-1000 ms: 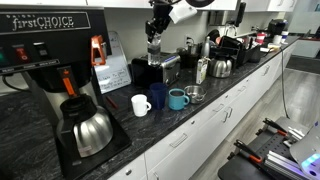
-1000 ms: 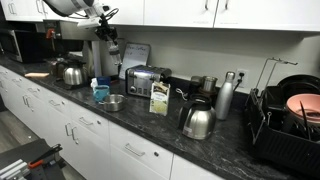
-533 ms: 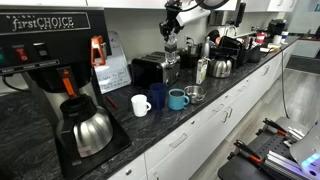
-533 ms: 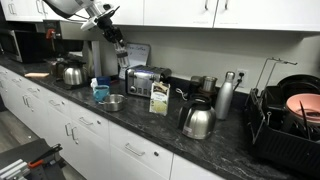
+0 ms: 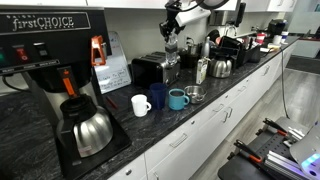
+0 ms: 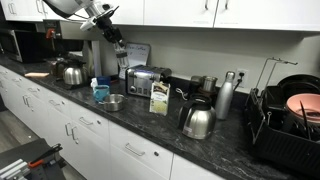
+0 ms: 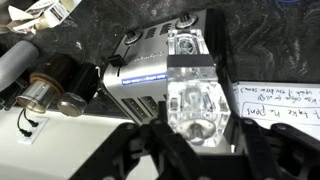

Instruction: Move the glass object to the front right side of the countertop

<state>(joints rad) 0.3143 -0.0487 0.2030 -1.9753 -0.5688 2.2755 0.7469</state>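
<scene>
Vs. a second ago, the Robotiq gripper [image 6: 119,48] has swung sideways along the long dark speckled glossy table [image 6: 130,125] and now hangs over the silver four-slot toaster [image 7: 150,70]. Over the last half sec. its pos. has barely altered, so the carry reads as paused or slowing.

The fingers [image 7: 240,135] are drawn in narrow around the small clear colourless upright glass [image 7: 195,95]. The glass is held in the air, well above the table, w/ the toaster's top below it and a white handwritten sheet [image 7: 275,105] just off to one side in the wrist view.

What that means for the task: pick-up is done and the glass is mid-transfer, not yet set down. It sits toward the back of the table, by the wall appliances, so it must come forward to the front edge and then down.

Which end counts as the front right corner is hard to fix from these views. The front strip holds a white ceramic mug [image 5: 141,104], a blue ceramic mug [image 5: 177,98] and a low round metal dish [image 5: 195,94]. The drop spot should be chosen apart from those.
</scene>
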